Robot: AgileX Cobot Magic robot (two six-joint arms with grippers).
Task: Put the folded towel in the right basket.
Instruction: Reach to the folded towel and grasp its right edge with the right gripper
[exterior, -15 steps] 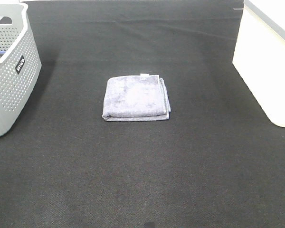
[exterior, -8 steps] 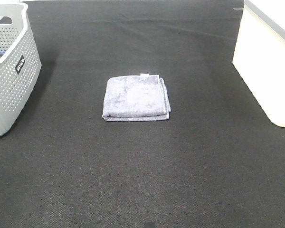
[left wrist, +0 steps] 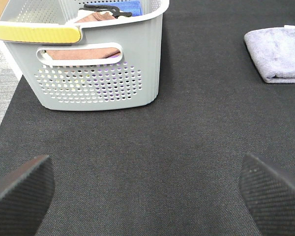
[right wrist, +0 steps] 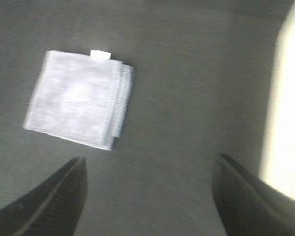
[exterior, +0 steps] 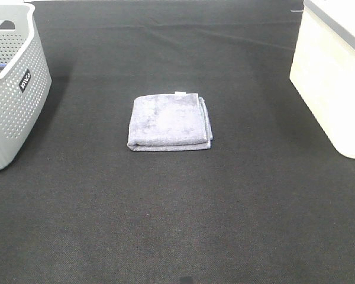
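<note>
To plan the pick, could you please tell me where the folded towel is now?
In the exterior high view the folded towel lies centred, between the left grey basket and right white basket.

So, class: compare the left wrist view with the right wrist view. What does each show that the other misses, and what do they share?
Only left wrist: the grey basket holding brown cloth, and the open left tool. Only right wrist: the white basket and the open right tool. Both: the towel lying on the black mat, cut off at the picture's edge in the left wrist view, whole in the right.
</note>
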